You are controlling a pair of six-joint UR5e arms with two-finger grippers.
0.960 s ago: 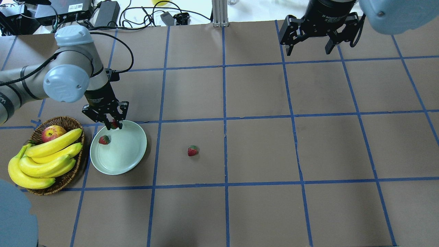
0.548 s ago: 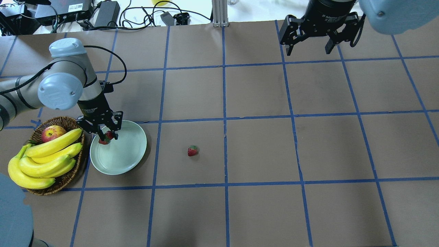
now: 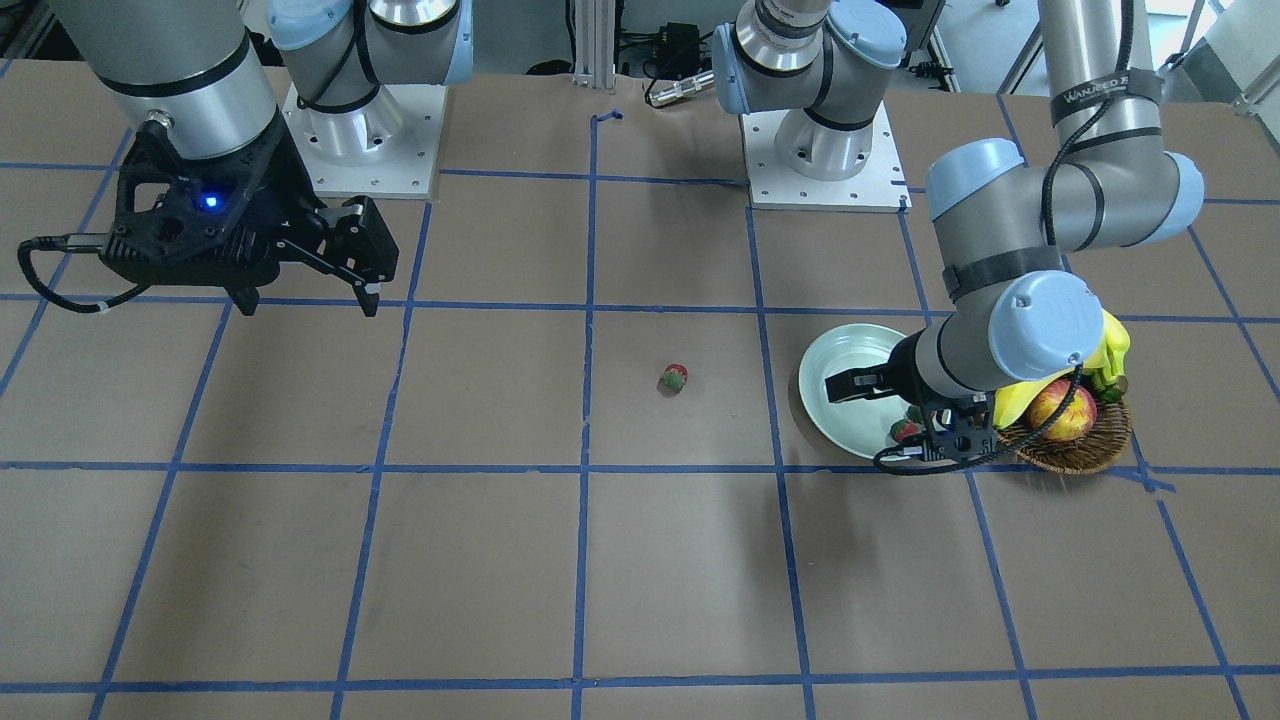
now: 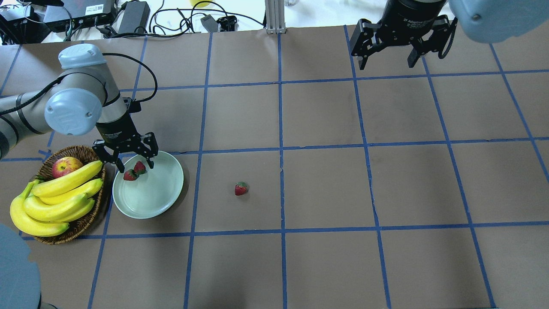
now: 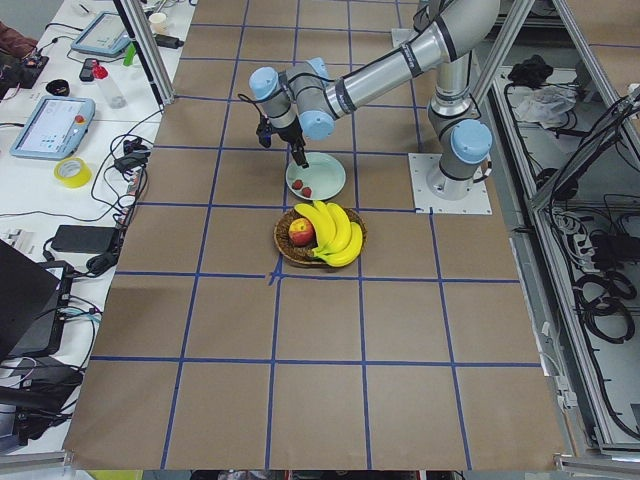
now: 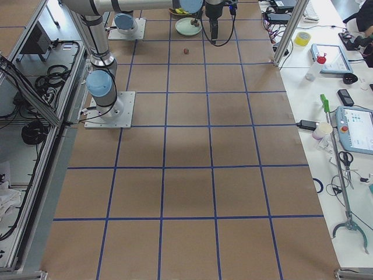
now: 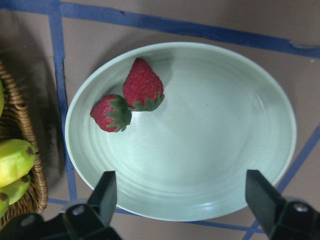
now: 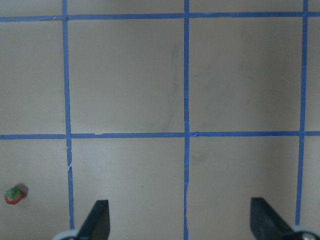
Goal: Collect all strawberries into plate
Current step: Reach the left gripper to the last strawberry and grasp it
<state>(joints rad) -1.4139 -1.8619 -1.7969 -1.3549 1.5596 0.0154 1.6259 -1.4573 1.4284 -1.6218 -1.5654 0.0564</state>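
From overhead we see the left gripper [image 4: 133, 166] spread wide over the mint-green plate [image 4: 154, 195]. Two strawberries [image 4: 139, 167] lie touching on the plate, below its open jaws. A third strawberry [image 4: 241, 188] sits on the table [image 4: 321, 193], well apart. Our left wrist view shows both berries clear of the fingers [image 7: 105, 192]. In the right wrist view the right gripper [image 8: 182, 220] is spread, holding nothing.

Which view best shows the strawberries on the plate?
Left wrist view: both strawberries lie close-up, unobstructed, touching, near the plate's rim. Overhead shows them small beside the left gripper; front-facing partly hides them behind the arm; side views show specks at most.
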